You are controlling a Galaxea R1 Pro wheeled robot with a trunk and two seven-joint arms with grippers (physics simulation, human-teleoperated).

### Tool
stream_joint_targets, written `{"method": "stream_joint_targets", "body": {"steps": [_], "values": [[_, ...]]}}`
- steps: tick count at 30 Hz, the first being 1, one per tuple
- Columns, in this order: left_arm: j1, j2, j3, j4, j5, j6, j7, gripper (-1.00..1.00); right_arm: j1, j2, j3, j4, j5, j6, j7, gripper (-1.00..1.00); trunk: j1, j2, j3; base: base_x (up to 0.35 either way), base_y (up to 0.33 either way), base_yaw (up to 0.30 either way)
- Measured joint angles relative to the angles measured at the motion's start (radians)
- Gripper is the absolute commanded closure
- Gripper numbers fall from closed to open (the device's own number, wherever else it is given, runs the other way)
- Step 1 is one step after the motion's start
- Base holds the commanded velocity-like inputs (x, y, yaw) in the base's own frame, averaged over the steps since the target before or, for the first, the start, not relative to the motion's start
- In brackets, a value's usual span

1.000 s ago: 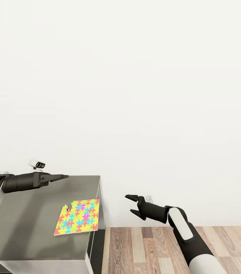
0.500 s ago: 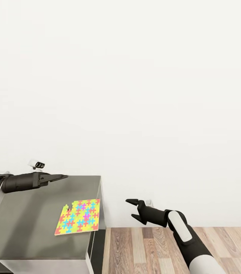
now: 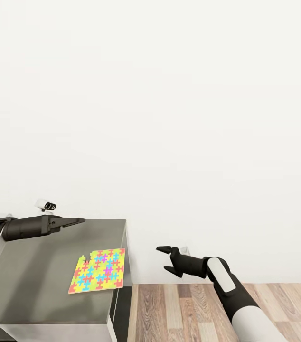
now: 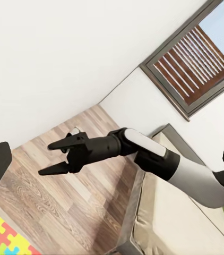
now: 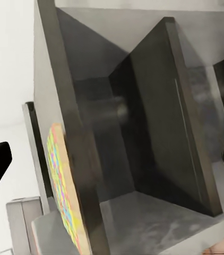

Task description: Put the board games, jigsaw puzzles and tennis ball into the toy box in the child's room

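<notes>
A single jigsaw puzzle (image 3: 97,270), a thin square of yellow, pink, blue and green interlocking shapes, lies flat near the right-hand edge of a dark grey desk top (image 3: 36,289). One of its far corners looks ragged, as if a few pieces jut out. No writing or label can be read anywhere on it. In the right wrist view the puzzle (image 5: 61,186) shows edge-on as a narrow coloured strip against the desk's top slab, with the hollow, shadowed underside of the desk (image 5: 144,138) beside it.

The left gripper (image 3: 77,221) hovers above the desk's far edge, apart from the puzzle; its fingers are spread wide open, empty. The left arm is cut off at the picture's edge. The right gripper (image 3: 164,259) hangs over the wood-plank floor (image 3: 188,308) beside the desk, its fingers spread and holding nothing; the left wrist view shows the same spread fingers (image 4: 53,156).

That view also catches a corner of a beige bed (image 4: 175,223) and a dark-framed window (image 4: 191,58) with slats. A plain white wall (image 3: 169,118) lies behind.
</notes>
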Motion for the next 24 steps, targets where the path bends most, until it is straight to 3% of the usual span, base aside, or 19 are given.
{"method": "stream_joint_targets", "body": {"steps": [17, 24], "values": [[0.000, -0.003, -0.003, 0.000, -0.003, 0.000, 0.000, -1.00, -0.007, 0.008, 0.001, 0.013, -0.003, 0.007, -0.008, -1.00, 0.000, 0.000, 0.000, -0.016, 0.054, 0.000], [0.000, -0.003, -0.003, 0.000, -0.003, 0.001, 0.000, -1.00, -0.007, 0.008, 0.002, 0.013, -0.003, 0.007, -0.009, -1.00, 0.000, 0.000, 0.000, 0.000, 0.163, 0.000]]}}
